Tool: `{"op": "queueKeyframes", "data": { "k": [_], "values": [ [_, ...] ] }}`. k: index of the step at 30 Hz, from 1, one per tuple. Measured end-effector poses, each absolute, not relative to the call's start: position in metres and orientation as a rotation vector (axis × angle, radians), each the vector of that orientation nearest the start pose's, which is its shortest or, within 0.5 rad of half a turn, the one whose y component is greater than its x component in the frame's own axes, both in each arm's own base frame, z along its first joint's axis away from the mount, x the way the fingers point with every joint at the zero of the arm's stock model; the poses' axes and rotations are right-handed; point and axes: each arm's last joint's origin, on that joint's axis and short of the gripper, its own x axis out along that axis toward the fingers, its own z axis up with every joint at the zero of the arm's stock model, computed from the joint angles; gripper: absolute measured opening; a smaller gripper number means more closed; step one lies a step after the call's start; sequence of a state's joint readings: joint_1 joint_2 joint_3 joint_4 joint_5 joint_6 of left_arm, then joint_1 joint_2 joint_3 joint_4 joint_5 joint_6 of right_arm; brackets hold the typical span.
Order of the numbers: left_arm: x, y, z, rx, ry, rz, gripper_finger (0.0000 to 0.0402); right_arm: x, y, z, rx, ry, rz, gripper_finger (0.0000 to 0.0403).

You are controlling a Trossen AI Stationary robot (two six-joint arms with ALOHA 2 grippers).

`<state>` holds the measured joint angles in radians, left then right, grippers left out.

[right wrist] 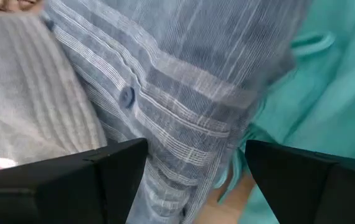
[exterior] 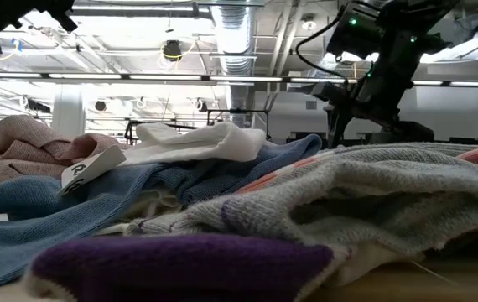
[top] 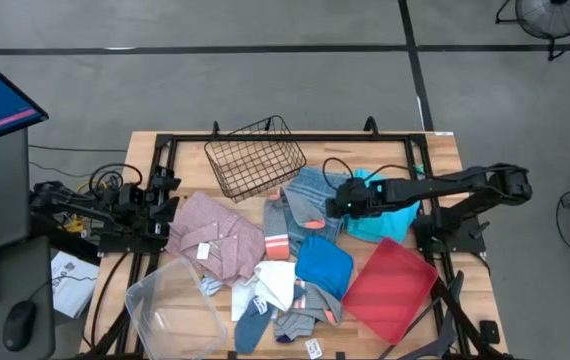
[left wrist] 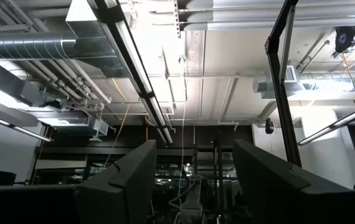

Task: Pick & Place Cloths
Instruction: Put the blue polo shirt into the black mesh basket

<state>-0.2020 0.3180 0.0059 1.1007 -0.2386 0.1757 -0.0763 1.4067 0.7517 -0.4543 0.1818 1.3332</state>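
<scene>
HIDDEN: striped cloth (right wrist: 184, 112) partly under right gripper (top: 337, 205) | RIGHT: jaws spread, above it, gripping nothing | LEFT: left gripper (left wrist: 193, 180) at counter (top: 445, 160) edge, jaws apart, empty | NEARBY: wire basket (top: 253, 157), turquoise cloth (right wrist: 327, 74) adjoining, red tray (top: 390, 288)

surface: wooden table (top: 445, 150), black frame rails along its edges
back middle: black wire basket (top: 253, 157)
left: dusty pink shirt (top: 215, 235), touching a clear plastic bin (top: 170, 305) at the front left corner
centre: grey-blue striped cloth (top: 310, 195), bright blue cloth (top: 323, 265), white cloth (top: 277, 283), socks (top: 300, 320)
right: turquoise cloth (top: 380, 225), red tray (top: 390, 290) at the front right
</scene>
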Motion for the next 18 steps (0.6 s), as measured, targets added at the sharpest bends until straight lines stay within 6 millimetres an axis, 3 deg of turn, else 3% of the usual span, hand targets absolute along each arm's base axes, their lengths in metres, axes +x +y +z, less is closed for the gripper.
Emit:
{"op": "queueKeyframes", "data": {
  "k": [9,12,15,18],
  "values": [
    [0.088,-0.011,0.236,-0.006,-0.762,0.102,0.0198,0.272,-0.025,0.159,1.097,0.731,-0.851,0.0269],
    [0.088,-0.011,0.236,-0.005,-0.762,0.102,0.0198,0.276,-0.027,0.153,1.099,0.727,-0.852,0.0252],
    [0.088,-0.011,0.236,-0.005,-0.762,0.102,0.0198,0.277,-0.029,0.147,1.118,0.76,-0.849,0.0202],
    [0.088,-0.011,0.236,-0.006,-0.762,0.101,0.0198,0.278,-0.029,0.141,1.119,0.786,-0.852,0.0115]
  ]
}}
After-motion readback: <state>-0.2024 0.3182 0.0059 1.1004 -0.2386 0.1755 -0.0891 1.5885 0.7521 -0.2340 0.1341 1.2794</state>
